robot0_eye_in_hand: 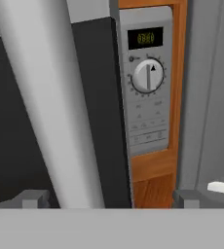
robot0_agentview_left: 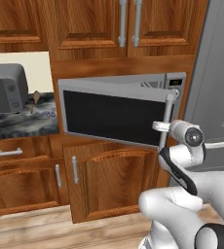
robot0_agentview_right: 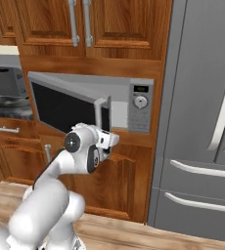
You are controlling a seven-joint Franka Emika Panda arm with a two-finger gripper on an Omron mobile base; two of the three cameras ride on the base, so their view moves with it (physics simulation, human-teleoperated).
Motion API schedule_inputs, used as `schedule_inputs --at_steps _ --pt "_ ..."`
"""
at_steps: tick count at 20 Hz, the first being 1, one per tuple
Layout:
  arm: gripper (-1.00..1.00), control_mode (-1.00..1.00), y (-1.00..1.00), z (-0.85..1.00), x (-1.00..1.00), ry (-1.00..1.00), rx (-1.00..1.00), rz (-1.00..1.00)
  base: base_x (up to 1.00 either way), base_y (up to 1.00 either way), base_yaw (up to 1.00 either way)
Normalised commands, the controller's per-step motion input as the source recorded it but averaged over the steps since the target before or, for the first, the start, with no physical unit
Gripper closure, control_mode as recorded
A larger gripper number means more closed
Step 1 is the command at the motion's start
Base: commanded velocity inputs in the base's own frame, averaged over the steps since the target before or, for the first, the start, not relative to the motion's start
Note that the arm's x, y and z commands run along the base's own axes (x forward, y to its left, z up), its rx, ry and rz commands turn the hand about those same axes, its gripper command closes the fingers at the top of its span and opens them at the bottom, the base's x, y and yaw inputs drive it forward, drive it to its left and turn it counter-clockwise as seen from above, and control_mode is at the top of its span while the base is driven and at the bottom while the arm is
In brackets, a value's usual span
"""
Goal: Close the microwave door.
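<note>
The microwave door (robot0_agentview_left: 109, 114) stands partly open, swung out from its left hinge, with its black glass facing me. Its silver bar handle (robot0_agentview_left: 168, 119) runs down the free right edge. The microwave (robot0_agentview_right: 140, 105) shows its side panel with a lit display and round knob (robot0_eye_in_hand: 148, 75). My gripper (robot0_agentview_left: 158, 126) is at the lower part of the handle, right against the door's free edge (robot0_agentview_right: 103, 114). In the hand view the handle (robot0_eye_in_hand: 50, 107) fills the left side very close up. It passes between my widely spread fingertips (robot0_eye_in_hand: 33, 197). The gripper (robot0_eye_in_hand: 109, 199) is open.
A grey fridge (robot0_agentview_right: 202, 112) stands just right of the microwave. Brown cabinet doors (robot0_agentview_left: 92, 24) hang above, and a lower cabinet door (robot0_agentview_left: 111, 180) stands closed under the microwave. A rounded toaster oven (robot0_agentview_left: 4, 87) sits on the dark counter (robot0_agentview_left: 21, 124) at left.
</note>
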Motion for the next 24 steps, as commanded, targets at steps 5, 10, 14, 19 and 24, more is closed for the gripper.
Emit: schedule_inputs --at_steps 5,10,14,19,24 --pt "-1.00 -1.00 -0.19 0.30 0.57 0.15 0.00 0.00 0.00 0.00 0.00" --pt "-1.00 -1.00 -0.26 0.28 0.56 0.22 0.00 0.00 0.00 0.00 0.00" --pt "-1.00 -1.00 -0.31 0.24 0.58 0.24 0.00 0.00 0.00 0.00 0.00" --pt "-1.00 -1.00 -0.34 0.19 0.55 0.17 0.00 0.00 0.00 0.00 0.00" --pt "-1.00 -1.00 -0.15 0.11 0.51 0.06 0.00 0.00 0.00 0.00 0.00"
